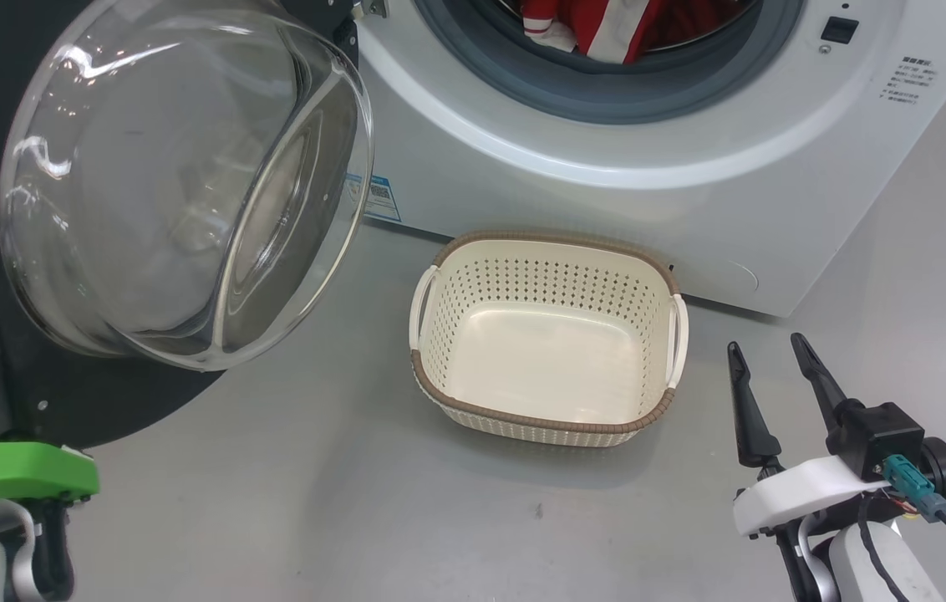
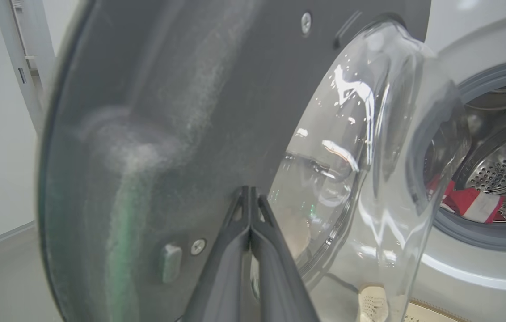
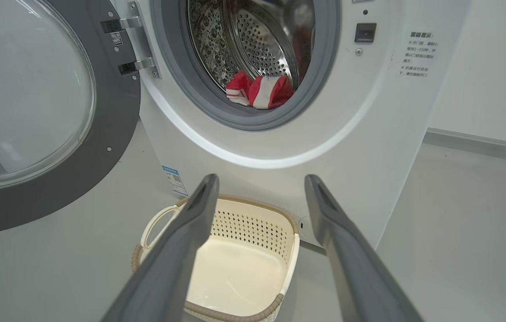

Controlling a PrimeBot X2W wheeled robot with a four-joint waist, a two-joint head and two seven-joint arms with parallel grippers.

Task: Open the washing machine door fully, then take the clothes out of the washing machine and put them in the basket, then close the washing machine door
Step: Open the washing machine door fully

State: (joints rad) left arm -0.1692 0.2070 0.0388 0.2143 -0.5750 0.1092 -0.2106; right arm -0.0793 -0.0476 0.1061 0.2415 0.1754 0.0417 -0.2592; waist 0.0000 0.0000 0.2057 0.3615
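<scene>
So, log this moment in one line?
black-rimmed round glass door: open; red-and-white clothes: in drum; cream perforated plastic basket: empty; left end effector: shut; right end effector: open

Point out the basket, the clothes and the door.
basket (image 1: 540, 280): head view, perforated back wall.
clothes (image 3: 259, 91): right wrist view, red-and-white fabric in the drum.
door (image 1: 189, 192): head view, glass bowl.
</scene>
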